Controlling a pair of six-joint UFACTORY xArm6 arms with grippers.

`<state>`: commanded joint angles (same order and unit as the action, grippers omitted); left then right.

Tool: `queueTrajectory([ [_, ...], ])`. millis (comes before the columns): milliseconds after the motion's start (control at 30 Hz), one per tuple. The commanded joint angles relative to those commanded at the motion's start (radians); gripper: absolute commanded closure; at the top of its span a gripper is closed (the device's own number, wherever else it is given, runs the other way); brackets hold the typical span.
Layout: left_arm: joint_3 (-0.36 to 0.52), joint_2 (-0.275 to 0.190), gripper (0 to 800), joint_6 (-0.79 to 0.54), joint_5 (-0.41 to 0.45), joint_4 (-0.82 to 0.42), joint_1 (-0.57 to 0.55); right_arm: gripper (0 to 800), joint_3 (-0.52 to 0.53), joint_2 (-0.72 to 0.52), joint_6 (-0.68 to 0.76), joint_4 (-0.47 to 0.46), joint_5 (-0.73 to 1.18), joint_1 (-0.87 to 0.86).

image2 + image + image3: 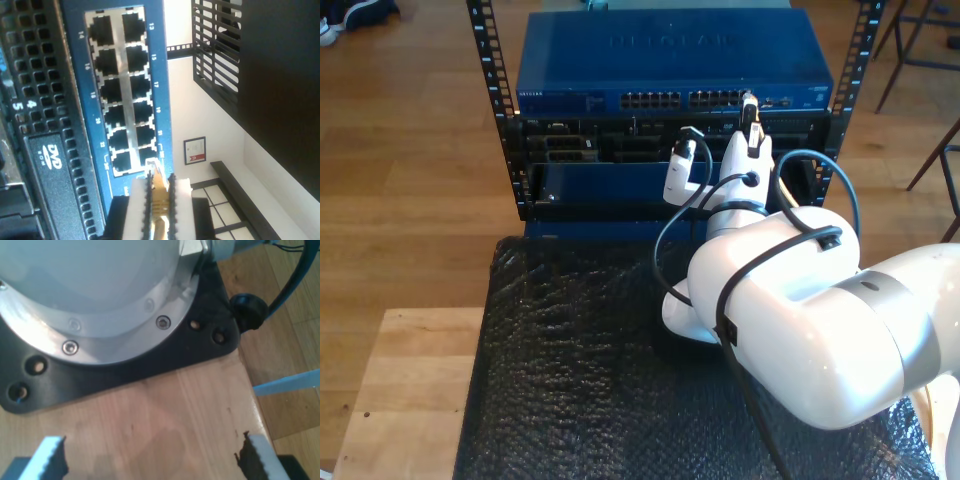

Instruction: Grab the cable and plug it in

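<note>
Insertion step in hand, judging by the pictures: cable pinched between the pads of my second gripper, clear plug at its tip just at the edge of the lowest port in the switch block, the port nearest the gripper in the second wrist view. Whether the plug is already seated or only at the mouth: cannot tell, the tip being half hidden by the pads. In the exterior view, second gripper up against the port row of the blue switch, towards the exterior view's right of that row, the switch sitting on top in the rack. Next move, as a judgement: a short straight push along the port's axis, plug kept square to the opening, until the latch catches; then jaws released and drawn straight back. Risk: a tilted plug jamming on the port rim, or the thin cable buckling between the pads. All other ports seen in the second wrist view vacant, dark inside. My first gripper wide open, holding nothing, above pale wood beside a black base plate of an arm.
</note>
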<state>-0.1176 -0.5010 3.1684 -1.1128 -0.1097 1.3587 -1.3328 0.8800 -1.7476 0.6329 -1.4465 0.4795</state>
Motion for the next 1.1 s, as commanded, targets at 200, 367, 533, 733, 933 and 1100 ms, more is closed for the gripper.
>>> queueTrajectory([
  [200,0.000,0.000,0,0.000,0.002,0.000,0.000,800,0.003,-0.003,-0.002,0.000,0.000,0.000],
  [367,0.000,0.000,0,0.000,0.000,0.000,0.000,800,0.002,-0.003,-0.005,-0.002,0.003,0.000],
  [533,0.000,0.000,0,0.000,0.000,0.000,0.000,800,0.002,-0.003,-0.025,-0.002,0.008,0.000],
  [733,0.000,0.000,0,0.000,0.000,0.000,0.000,800,-0.002,-0.003,-0.026,-0.002,0.011,0.000],
  [933,0.000,0.000,0,0.000,0.000,0.000,0.000,800,-0.002,-0.003,-0.026,-0.002,0.011,-0.002],
  [1100,0.000,0.000,0,0.000,0.002,0.000,-0.002,800,-0.002,-0.003,-0.026,-0.011,0.012,-0.002],
])
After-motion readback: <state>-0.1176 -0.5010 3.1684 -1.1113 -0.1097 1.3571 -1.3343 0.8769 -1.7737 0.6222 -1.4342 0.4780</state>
